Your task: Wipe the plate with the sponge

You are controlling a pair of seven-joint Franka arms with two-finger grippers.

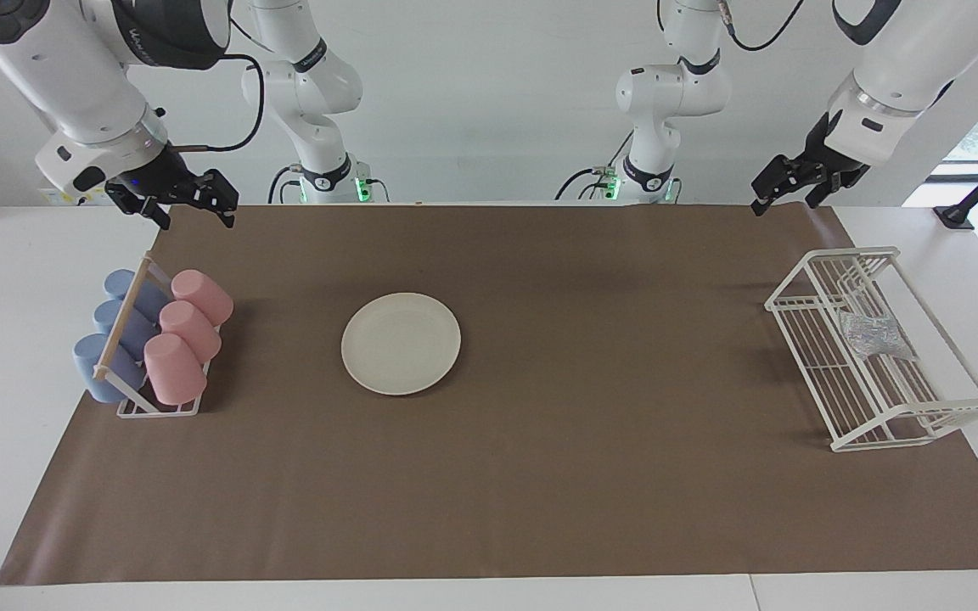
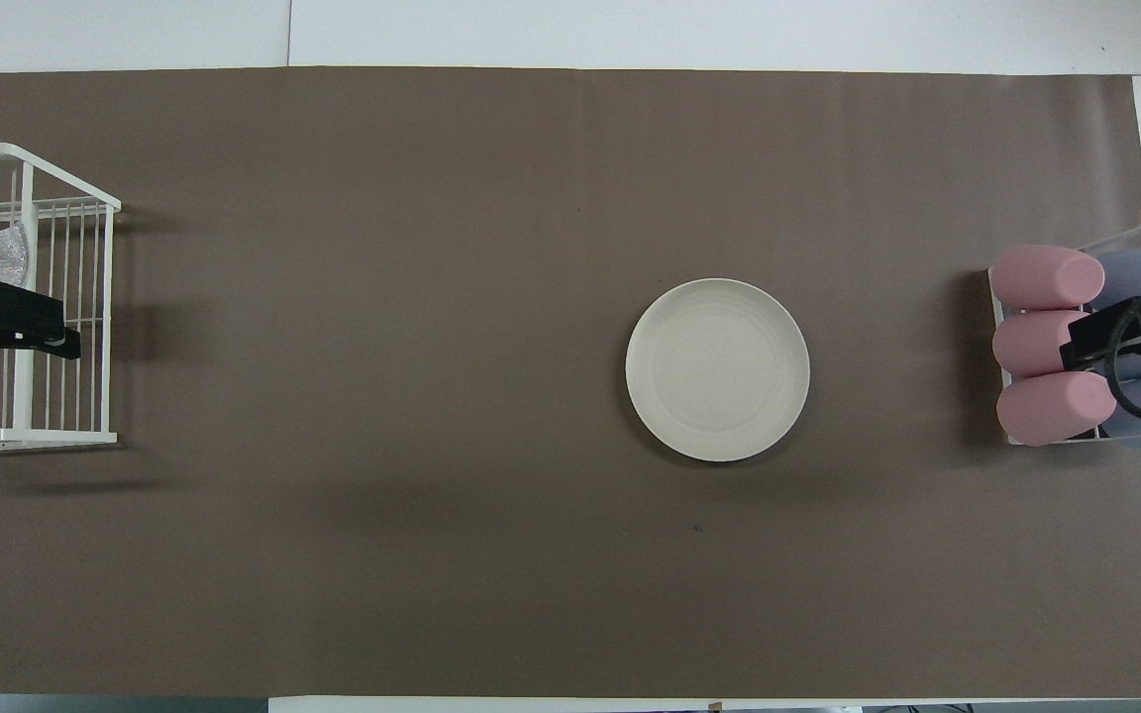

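While both grippers hang in the air with fingers spread and holding nothing, the left gripper [image 1: 782,188] is over the wire rack [image 1: 941,420] and the right gripper [image 1: 192,206] over the cup rack [image 2: 999,307]. Both views show all six cups: three pink cups [image 1: 184,334], three blue cups [image 1: 111,335]. One sponge [image 1: 874,334] lies in the wire rack beneath the left gripper; one plate [image 1: 401,343] sits mid-mat [image 1: 540,492], well apart from both.
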